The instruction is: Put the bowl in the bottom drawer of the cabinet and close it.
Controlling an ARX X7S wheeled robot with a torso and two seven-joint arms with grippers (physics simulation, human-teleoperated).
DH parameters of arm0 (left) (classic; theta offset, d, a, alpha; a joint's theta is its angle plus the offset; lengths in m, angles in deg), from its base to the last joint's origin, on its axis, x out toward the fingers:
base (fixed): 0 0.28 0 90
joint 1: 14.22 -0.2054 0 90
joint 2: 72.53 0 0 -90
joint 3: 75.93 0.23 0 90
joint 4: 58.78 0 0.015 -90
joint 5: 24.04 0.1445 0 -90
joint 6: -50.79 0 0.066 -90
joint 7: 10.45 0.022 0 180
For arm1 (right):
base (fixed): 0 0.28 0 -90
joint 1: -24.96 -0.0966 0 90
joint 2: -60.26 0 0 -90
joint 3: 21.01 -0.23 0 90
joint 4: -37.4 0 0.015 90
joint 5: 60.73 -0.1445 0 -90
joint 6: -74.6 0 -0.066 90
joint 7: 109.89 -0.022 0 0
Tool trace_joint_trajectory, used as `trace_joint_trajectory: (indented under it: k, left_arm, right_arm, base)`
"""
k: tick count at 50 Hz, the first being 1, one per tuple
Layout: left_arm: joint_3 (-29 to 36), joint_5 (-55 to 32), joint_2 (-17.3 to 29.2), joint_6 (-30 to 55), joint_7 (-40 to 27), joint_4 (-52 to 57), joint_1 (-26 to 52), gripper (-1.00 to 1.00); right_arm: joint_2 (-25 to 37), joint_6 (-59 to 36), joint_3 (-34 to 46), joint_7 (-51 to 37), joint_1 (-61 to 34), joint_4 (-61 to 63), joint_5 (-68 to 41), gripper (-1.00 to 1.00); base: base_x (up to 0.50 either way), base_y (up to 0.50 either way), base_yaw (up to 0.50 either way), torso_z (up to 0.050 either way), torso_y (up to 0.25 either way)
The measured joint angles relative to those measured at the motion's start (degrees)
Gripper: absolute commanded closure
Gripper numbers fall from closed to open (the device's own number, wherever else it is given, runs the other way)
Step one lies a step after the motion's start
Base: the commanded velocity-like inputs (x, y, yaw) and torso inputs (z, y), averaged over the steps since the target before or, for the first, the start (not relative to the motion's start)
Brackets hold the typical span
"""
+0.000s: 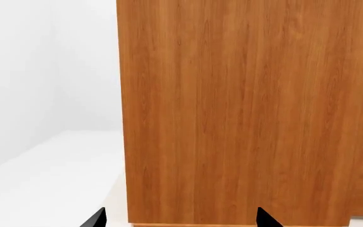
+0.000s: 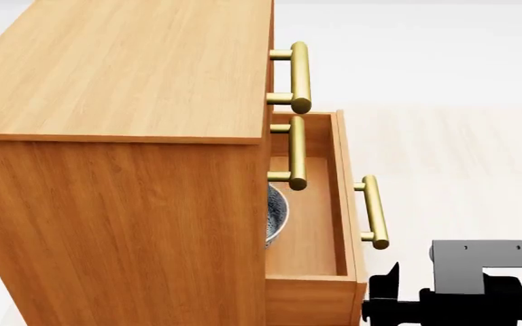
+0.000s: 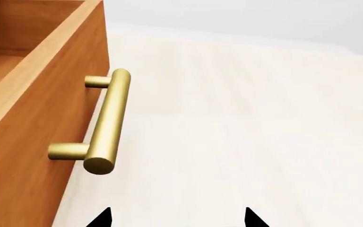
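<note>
The orange-brown cabinet fills the left of the head view. Its bottom drawer is pulled out, brass handle facing right. The speckled bowl sits inside at the drawer's back, half hidden under the cabinet body. My right gripper hangs just in front of the drawer's near front corner. In the right wrist view this gripper is open and empty, the drawer handle ahead and to one side. My left gripper is open, facing the cabinet's side panel; it is out of the head view.
Two upper drawers are closed, their brass handles jutting out over the open drawer. Pale floor spreads to the right of the cabinet. A white wall and floor lie beside the cabinet's side panel.
</note>
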Motion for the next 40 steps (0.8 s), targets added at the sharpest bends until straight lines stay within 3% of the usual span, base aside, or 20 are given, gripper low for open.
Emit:
trace_joint_trajectory:
  k: [40]
  left_arm:
    - [0.08,-0.12,0.09,-0.34,-0.23,0.01,-0.01,-1.0]
  right_arm:
    - [-1.25,-2.22,4.21,0.07,2.43,6.76,-0.39,-1.0]
  base:
    - [0.0,0.0,0.0,0.0,0.0]
